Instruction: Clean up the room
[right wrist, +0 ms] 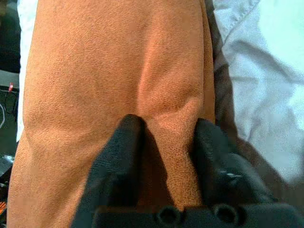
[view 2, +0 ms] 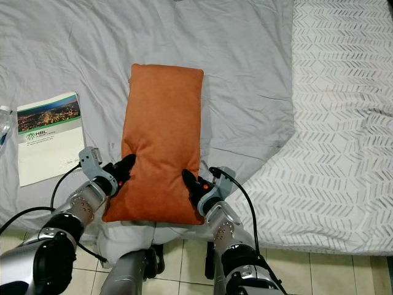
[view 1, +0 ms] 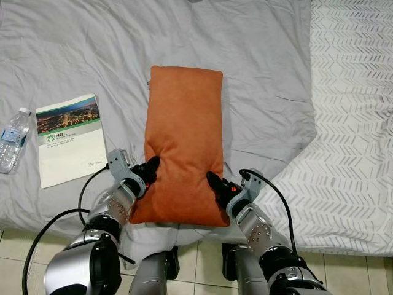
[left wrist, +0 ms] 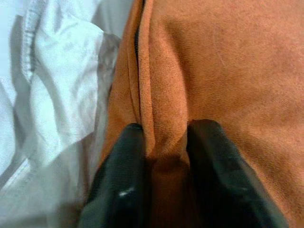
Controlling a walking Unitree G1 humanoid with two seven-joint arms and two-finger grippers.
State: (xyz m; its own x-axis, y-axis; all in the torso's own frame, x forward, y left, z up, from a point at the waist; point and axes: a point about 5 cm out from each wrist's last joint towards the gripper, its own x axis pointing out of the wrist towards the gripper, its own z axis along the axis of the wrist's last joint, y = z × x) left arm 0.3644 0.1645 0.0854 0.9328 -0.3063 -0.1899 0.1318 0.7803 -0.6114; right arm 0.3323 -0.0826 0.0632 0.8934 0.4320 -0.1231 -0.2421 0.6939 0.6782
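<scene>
The left gripper (view 1: 149, 169) and right gripper (view 1: 215, 183) are each pinching a fold of the orange pillow (view 1: 183, 141), one on either long edge near its close end. The pillow is lying lengthwise on the grey bed sheet (view 1: 270, 55), with a booklet (view 1: 66, 139) and water bottle (view 1: 12, 139) lying off to its left.

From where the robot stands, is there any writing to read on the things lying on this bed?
"HBL": in green beside a small logo on the booklet, under its city photo.
The smaller lines beneath it and near the booklet's lower edge are too blurred to read.
The water bottle label is too small to read.
</scene>
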